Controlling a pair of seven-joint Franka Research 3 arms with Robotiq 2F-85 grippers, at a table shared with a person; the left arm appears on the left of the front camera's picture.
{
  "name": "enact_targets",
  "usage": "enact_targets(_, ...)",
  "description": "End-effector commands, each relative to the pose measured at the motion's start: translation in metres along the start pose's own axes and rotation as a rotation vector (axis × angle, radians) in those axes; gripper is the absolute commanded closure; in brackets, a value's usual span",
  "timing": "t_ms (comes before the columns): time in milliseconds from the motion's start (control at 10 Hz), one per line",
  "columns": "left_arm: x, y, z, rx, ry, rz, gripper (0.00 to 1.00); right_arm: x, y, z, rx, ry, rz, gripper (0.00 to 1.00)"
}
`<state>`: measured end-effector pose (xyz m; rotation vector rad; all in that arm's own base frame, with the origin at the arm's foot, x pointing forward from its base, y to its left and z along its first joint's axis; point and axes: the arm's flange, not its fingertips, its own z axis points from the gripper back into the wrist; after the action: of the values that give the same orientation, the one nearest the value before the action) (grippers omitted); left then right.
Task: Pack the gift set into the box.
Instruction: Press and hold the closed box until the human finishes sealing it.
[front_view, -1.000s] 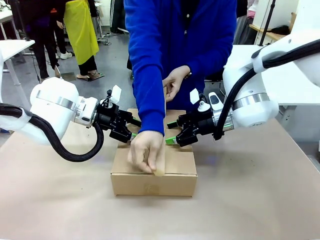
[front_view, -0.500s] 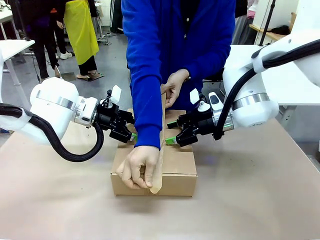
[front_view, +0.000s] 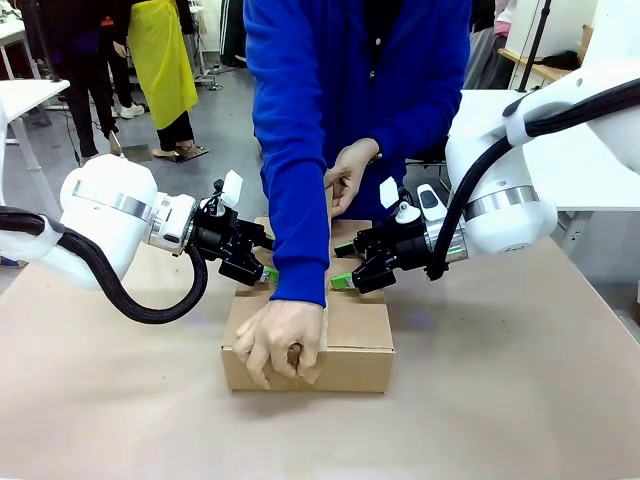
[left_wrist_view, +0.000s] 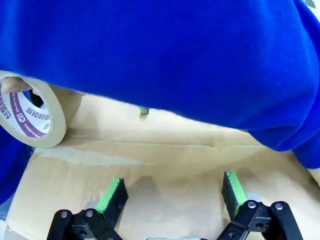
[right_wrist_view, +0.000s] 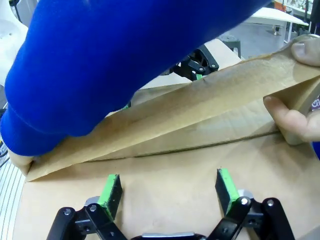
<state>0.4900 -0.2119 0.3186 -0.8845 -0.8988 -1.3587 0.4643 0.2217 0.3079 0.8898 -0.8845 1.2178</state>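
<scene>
Both claws — left claw (front_view: 268, 272), right claw (front_view: 340, 281) — spread wide, pressing the box (front_view: 355, 340) flaps flat at mid-worktop while the person's hand (front_view: 282, 340) is taping the seam.

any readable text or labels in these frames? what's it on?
Tape roll: purple and white print on its inner core in the left wrist view, curved and too small to read.
Box: a faint mark on its near side wall in the front view, too blurred to read.
No other lettering on the left gripper, the right gripper or the person's blue sleeve.
</scene>
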Motion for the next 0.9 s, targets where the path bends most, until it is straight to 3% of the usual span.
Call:
enact_targets(0,-0.0024,-0.0029,-0.0023,-0.013,-0.002,0.004,0.00,-0.0001,0.0014,-0.0023,-0.017,0.020,0.010,0.00)
enact_targets(800,-0.0024,-0.0029,-0.0023,-0.013,-0.002,0.004,0.00,-0.0001,0.0014,-0.0023,-0.017,0.020,0.010,0.00)
